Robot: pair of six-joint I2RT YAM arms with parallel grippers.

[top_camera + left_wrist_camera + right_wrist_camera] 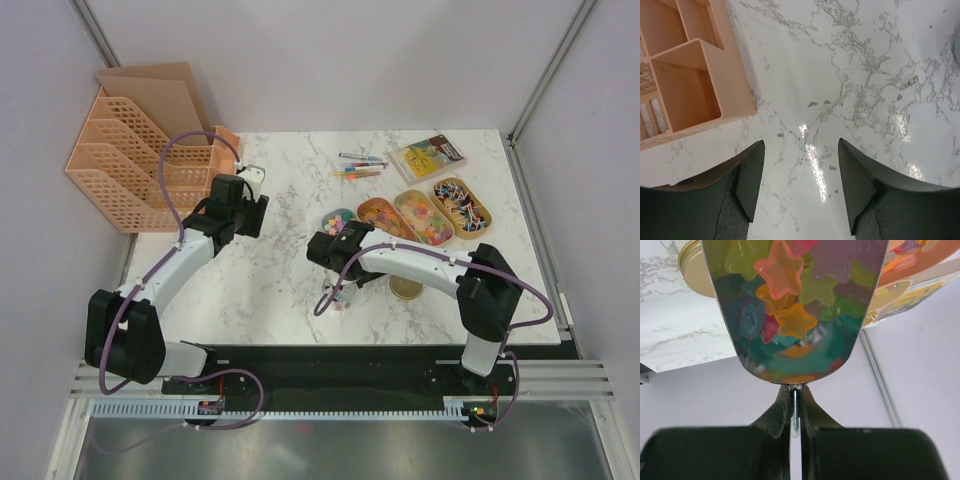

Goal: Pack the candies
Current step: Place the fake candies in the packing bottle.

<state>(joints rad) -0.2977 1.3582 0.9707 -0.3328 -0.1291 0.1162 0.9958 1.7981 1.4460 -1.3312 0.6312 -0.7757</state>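
The right end effector (795, 407) is pinched on the thin handle of a shiny scoop (815, 357) holding star-shaped candies (796, 320) at its 12 o'clock, while the left end effector (801, 160) hangs spread over the marble tabletop (865, 75), a peach organizer (690, 85) at 10 o'clock.

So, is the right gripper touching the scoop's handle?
Touching. The right wrist view shows the right gripper shut on the metal handle below the scoop of candies, no gap either side.
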